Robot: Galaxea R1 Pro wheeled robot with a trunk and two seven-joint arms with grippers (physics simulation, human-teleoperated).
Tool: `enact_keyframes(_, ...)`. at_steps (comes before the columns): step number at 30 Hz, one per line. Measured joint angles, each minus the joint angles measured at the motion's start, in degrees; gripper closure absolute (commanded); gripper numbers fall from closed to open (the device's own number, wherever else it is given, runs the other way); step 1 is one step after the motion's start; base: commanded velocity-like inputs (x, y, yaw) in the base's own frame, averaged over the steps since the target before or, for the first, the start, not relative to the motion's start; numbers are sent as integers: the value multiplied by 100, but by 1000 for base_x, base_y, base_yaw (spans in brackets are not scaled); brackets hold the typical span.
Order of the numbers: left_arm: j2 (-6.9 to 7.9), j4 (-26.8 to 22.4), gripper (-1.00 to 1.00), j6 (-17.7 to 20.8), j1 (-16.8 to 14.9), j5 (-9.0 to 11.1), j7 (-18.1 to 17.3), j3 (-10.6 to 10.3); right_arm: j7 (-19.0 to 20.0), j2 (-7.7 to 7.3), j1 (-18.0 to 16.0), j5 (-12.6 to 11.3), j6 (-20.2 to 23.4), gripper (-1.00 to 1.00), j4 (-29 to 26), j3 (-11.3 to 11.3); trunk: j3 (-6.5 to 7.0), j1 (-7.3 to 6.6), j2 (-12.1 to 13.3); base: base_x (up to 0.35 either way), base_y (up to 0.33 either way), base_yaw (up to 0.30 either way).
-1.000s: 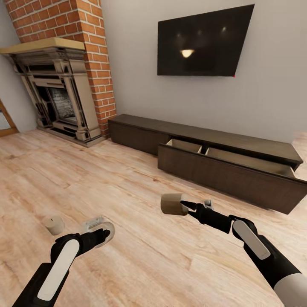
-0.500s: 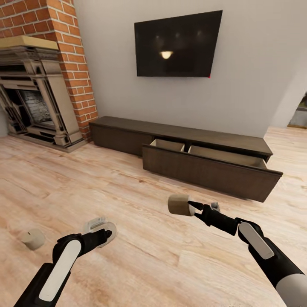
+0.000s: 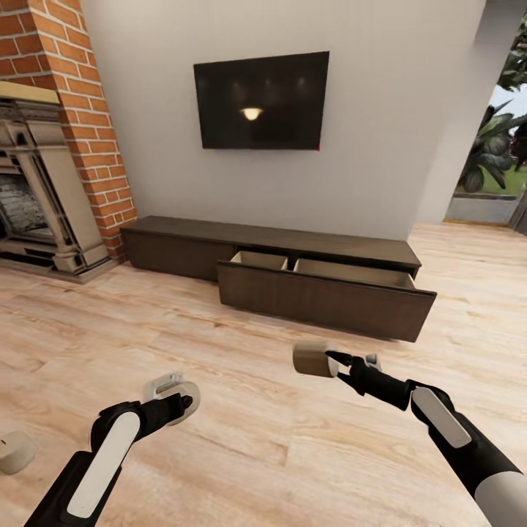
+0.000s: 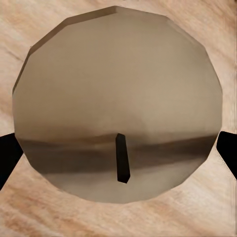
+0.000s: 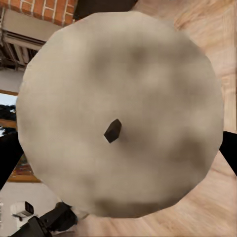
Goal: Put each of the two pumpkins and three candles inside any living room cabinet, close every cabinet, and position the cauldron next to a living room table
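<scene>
Dark-brown cabinet (image 3: 278, 252) against wall, drawer open, beige candle (image 3: 312, 359) held sideways, another candle (image 3: 15, 451) on floor

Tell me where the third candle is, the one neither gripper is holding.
In the head view, the loose candle sits on the wood floor at the far left edge, just left of the left arm.

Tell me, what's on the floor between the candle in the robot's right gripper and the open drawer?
Nothing: in the head view, only bare wood floor lies between the held candle and the open cabinet drawer.
</scene>
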Motion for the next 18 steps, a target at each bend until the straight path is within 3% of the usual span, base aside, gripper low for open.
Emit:
enact_keyframes(5, -7, 3, 100, 0, 0, 5, 2, 1, -29, -6, 0, -211, -4, 100, 52, -2, 102, -13, 7, 0, 0, -253)
enact_keyframes(15, -3, 6, 100, 2, 0, -4, 1, 5, -17, -6, -1, -264, 3, 100, 60, -4, 210, -155, 257, 0, 0, -189)
enact_keyframes(18, 0, 0, 100, 1, 1, -2, -1, 8, -33, -7, -1, -262, 3, 100, 62, -180, 189, -155, 257, 0, 0, -180)
